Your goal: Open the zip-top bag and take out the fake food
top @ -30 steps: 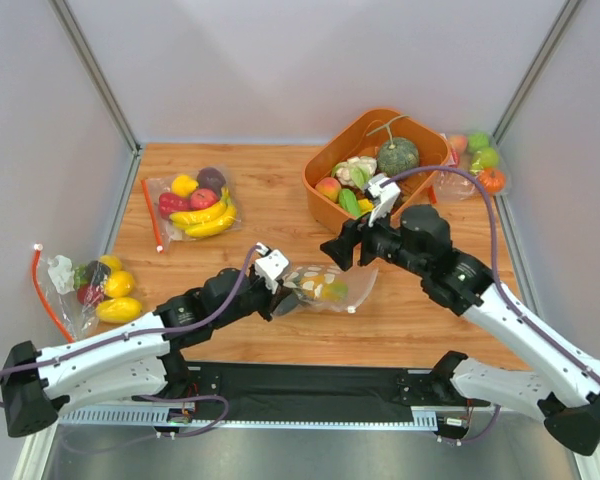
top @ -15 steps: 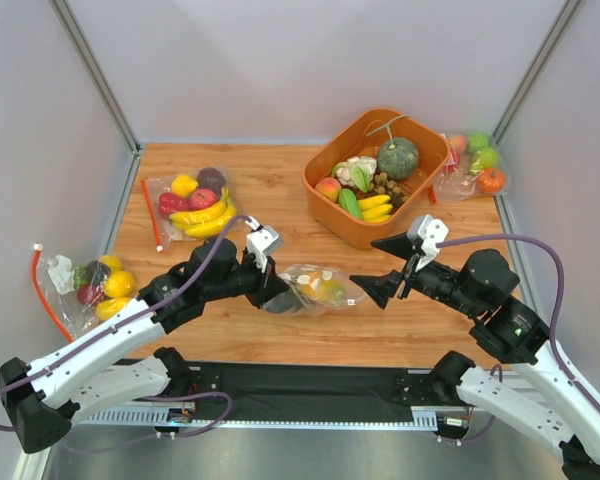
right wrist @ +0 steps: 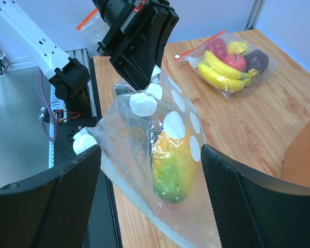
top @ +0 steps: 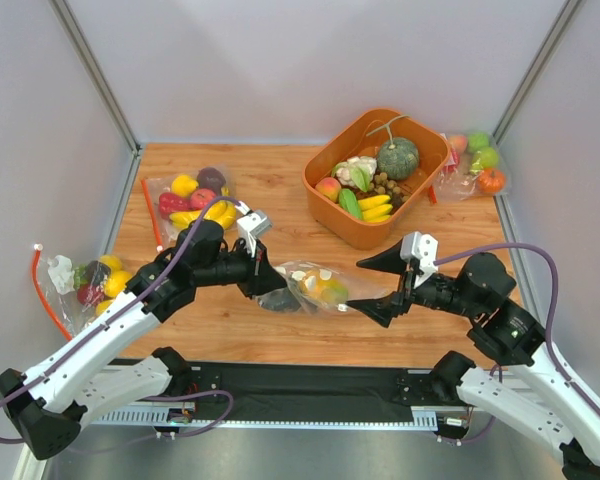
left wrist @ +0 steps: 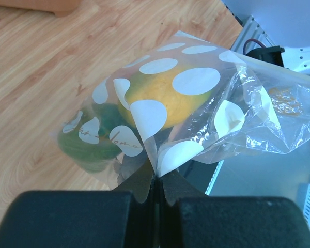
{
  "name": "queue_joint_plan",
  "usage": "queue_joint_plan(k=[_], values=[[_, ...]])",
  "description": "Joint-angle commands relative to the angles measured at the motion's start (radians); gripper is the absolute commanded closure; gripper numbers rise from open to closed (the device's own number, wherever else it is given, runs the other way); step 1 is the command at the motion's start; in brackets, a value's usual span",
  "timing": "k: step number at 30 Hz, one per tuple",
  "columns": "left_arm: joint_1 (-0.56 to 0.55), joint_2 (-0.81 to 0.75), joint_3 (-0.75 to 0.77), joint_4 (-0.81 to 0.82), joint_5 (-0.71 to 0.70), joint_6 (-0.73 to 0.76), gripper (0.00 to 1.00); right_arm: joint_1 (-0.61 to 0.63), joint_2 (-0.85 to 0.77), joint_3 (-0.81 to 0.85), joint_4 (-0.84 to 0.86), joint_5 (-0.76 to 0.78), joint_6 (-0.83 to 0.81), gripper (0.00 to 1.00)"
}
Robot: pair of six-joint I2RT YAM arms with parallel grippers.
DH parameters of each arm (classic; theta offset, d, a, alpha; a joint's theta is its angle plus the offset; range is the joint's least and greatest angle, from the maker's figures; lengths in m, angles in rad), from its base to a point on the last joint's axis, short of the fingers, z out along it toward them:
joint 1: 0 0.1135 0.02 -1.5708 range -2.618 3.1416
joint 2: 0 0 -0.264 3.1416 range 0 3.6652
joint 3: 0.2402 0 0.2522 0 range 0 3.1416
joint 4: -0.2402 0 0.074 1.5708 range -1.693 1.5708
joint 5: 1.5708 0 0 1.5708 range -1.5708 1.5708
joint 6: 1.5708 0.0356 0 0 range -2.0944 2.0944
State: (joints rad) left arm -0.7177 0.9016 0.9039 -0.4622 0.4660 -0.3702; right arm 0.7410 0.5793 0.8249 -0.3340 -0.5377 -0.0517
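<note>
The polka-dot zip-top bag [top: 320, 288] hangs just above the table's front middle. My left gripper [top: 267, 277] is shut on its left corner, and the left wrist view shows the jaws [left wrist: 157, 182] pinching the plastic. Inside the bag I see the mango [left wrist: 163, 101] [right wrist: 174, 163] and the dark green vegetable [left wrist: 90, 142]. The peach does not show clearly. My right gripper [top: 372, 288] is open, with one finger on each side of the bag's right end [right wrist: 155, 170] and not touching it.
The orange basket [top: 348, 231] with a pumpkin and other food stands at the back right. Plain bags of fruit lie at the back left [top: 195, 205] [right wrist: 232, 59], at the left wall [top: 90, 285] and at the far right [top: 477, 160]. A black mat [top: 310, 378] lines the front edge.
My right gripper came away from the basket to the front and now stands open around the bag's right end. My left gripper pulled the bag's corner slightly left and up.
</note>
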Motion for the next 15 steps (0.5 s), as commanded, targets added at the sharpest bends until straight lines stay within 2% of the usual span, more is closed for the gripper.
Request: queue_joint_plan(k=[1, 6, 15], values=[[0.018, -0.007, 0.05, -0.032, 0.022, -0.019, 1.0, 0.0, -0.042, -0.001, 0.046, -0.041, 0.001, 0.21], [0.021, -0.012, 0.047, -0.043, -0.006, -0.03, 1.0, 0.0, -0.087, 0.017, 0.017, -0.038, -0.004, 0.2], [0.023, -0.05, 0.056, -0.027, 0.014, -0.052, 1.0, 0.006, -0.019, -0.009, 0.006, -0.067, 0.018, 0.22]])
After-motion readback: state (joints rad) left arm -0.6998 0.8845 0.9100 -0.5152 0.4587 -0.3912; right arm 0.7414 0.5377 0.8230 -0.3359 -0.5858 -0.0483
